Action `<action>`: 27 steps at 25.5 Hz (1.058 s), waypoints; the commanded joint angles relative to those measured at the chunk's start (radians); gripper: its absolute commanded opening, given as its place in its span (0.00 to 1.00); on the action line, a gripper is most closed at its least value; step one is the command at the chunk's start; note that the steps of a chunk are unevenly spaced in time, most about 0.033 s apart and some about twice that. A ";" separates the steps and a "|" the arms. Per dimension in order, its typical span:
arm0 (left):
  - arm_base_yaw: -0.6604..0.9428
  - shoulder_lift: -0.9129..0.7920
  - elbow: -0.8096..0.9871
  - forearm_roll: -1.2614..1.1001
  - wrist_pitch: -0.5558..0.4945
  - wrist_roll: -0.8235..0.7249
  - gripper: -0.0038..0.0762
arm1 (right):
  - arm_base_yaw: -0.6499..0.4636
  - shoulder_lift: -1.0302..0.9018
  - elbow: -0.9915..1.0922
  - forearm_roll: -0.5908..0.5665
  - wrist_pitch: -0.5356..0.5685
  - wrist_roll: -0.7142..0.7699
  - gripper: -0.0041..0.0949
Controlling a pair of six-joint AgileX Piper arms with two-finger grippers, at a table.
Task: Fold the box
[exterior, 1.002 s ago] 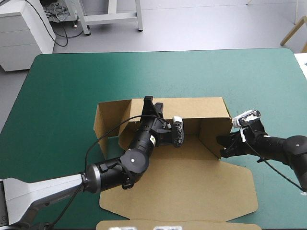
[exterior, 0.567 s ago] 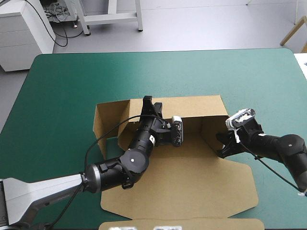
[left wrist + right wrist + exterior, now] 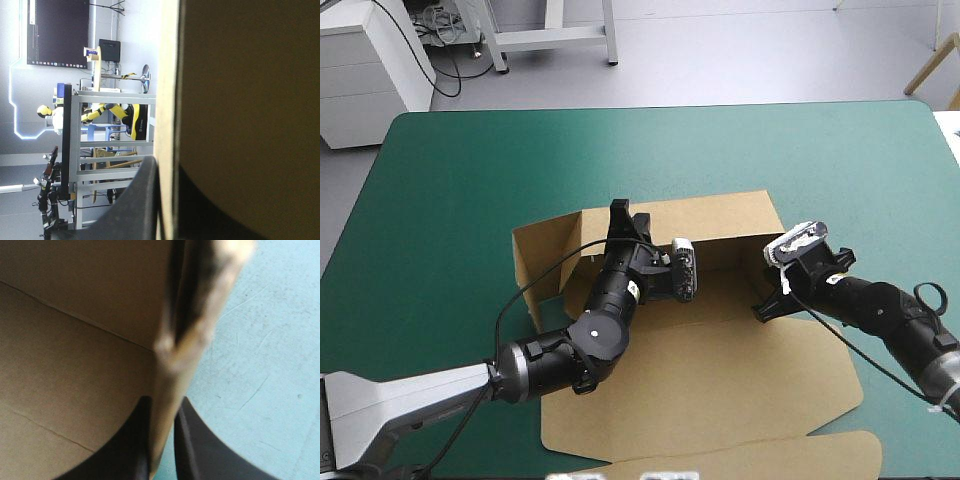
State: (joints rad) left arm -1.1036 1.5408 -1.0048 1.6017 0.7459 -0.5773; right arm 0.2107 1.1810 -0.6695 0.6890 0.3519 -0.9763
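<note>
Clear passage over the bare teal-green cover (image 3: 650, 150) beyond the far wall (image 3: 720, 215) of the box (image 3: 730, 335) and off its left side, and low over the flat lid (image 3: 720, 400) toward the near edge. Inside the tray, one open lane between the left gripper (image 3: 632, 218), clamped over the far wall, and the right gripper (image 3: 763, 308), clamped on the raised right wall. Blocked across the tray's left half by the left arm (image 3: 550, 360), and along the right side by the right arm (image 3: 880, 315) and upright board.

We see the teal-green cover (image 3: 470, 180) spreading from nine through twelve to three o'clock; fine scratches (image 3: 250, 390), perhaps, mark it.
</note>
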 commanded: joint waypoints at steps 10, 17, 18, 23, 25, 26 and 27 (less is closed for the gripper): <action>-0.013 -0.030 -0.022 0.081 -0.083 -0.016 0.44 | 0.020 -0.023 -0.043 0.023 0.032 0.037 0.04; -0.046 -0.030 -0.022 0.204 -0.077 -0.067 0.60 | 0.020 -0.023 -0.046 -0.033 0.065 0.137 0.04; -0.059 -0.032 -0.022 0.214 -0.067 -0.077 0.60 | 0.020 -0.023 -0.053 -0.063 0.073 0.173 0.04; -0.159 -0.032 -0.024 0.214 0.024 -0.077 0.58 | 0.018 -0.023 -0.117 -0.209 0.133 0.369 0.04; -0.200 -0.032 -0.024 0.214 0.080 -0.077 0.58 | 0.018 -0.023 -0.154 -0.261 0.163 0.445 0.04; -0.221 -0.032 -0.024 0.214 0.113 -0.077 0.58 | 0.018 -0.023 -0.173 -0.282 0.175 0.472 0.04; -0.241 -0.032 -0.024 0.214 0.149 -0.077 0.58 | 0.018 -0.023 -0.193 -0.307 0.194 0.521 0.04</action>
State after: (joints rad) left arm -1.2941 1.5452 -1.0044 1.7039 0.7626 -0.6364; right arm 0.2297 1.1810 -0.7905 0.4473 0.5142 -0.5531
